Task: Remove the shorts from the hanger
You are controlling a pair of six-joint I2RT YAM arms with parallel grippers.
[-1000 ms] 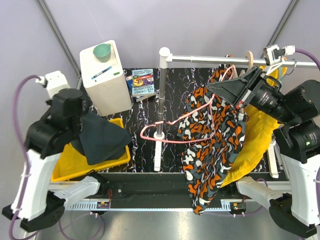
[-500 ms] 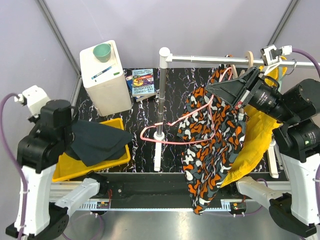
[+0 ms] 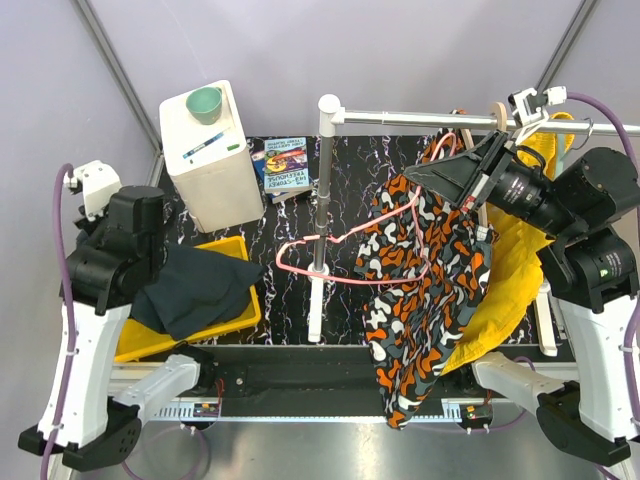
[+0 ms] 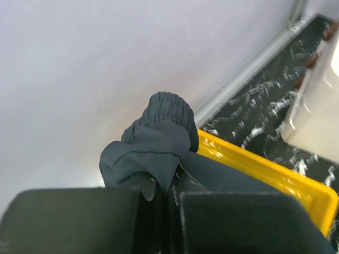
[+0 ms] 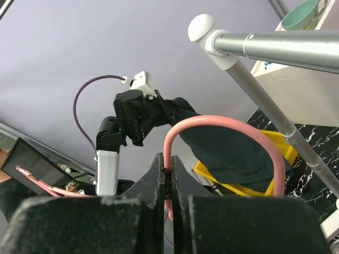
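Note:
The dark blue-grey shorts (image 3: 195,290) lie draped over the yellow bin (image 3: 238,318) at the left, off the hanger. My left gripper (image 4: 164,188) is shut on a bunched fold of the shorts (image 4: 161,135), well above the bin's rim (image 4: 265,169). In the top view the arm hides this gripper. My right gripper (image 3: 425,178) is shut on the hook of the bare pink hanger (image 3: 340,245) and holds it in the air below the rail. In the right wrist view the jaws (image 5: 167,169) pinch the pink hook (image 5: 222,124).
A silver rail (image 3: 420,118) on a post (image 3: 318,200) carries an orange camouflage garment (image 3: 425,290) and a yellow garment (image 3: 510,270). A white box (image 3: 210,160) with a green cup (image 3: 205,103) stands at the back left. A book (image 3: 286,165) lies beside it.
My left arm has swung left and lowered the shorts, which now spread across the bin. My right gripper still holds the pink hanger about where it was.

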